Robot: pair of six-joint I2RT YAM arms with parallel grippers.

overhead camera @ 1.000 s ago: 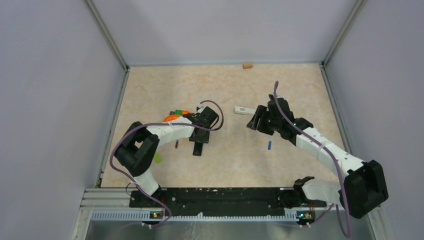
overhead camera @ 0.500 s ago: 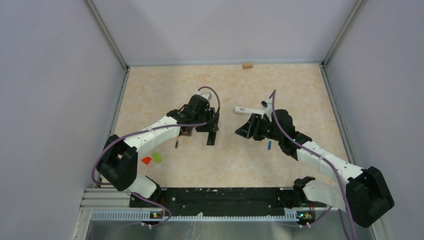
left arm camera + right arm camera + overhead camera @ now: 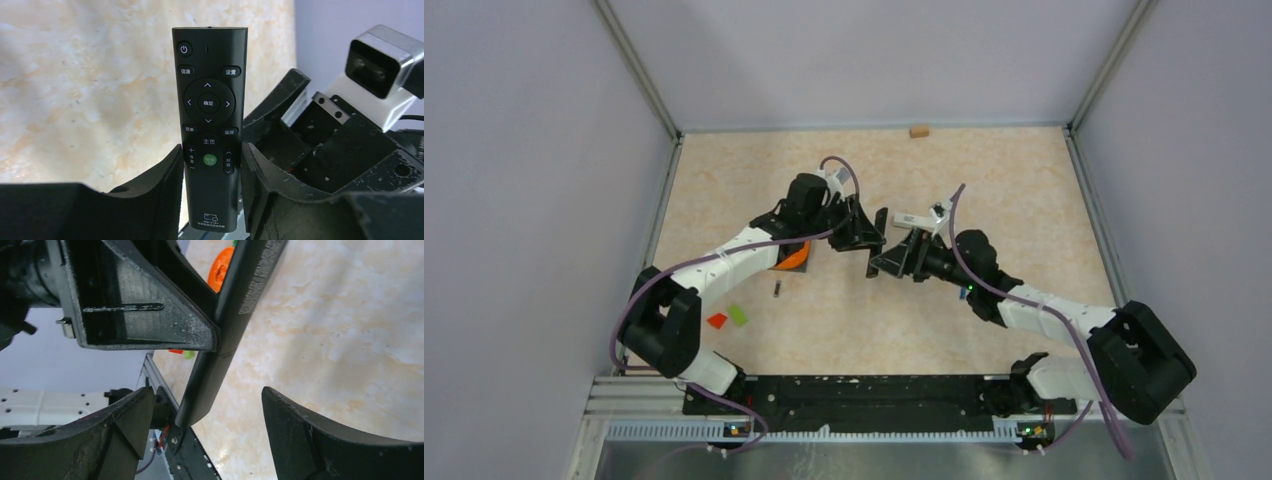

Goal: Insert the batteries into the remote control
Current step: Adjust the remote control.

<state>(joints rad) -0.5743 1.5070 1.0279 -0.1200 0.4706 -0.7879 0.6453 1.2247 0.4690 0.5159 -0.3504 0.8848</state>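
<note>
Above the middle of the table (image 3: pixel 1024 180), we have the remote (image 3: pixel 210 100) clamped by its sides in the left gripper (image 3: pixel 212 155), low on the body near the logo end. The right gripper (image 3: pixel 205 395) stands wide, one finger on each side of the remote without touching it, at about 4 o'clock of it in the top view.

We judge the task barely begun. One dark battery (image 3: pixel 776 289) lies on the table at about 8 o'clock from the remote, well apart. We see none in the remote, and a second, blue battery lies on the table by the right gripper's wrist. Whether its back is open we cannot tell, so opening and loading are left.

The remote's power-button end points away from the left gripper's palm, with the button face toward the left wrist view. From above, its long axis runs roughly 12 to 6 o'clock.
</note>
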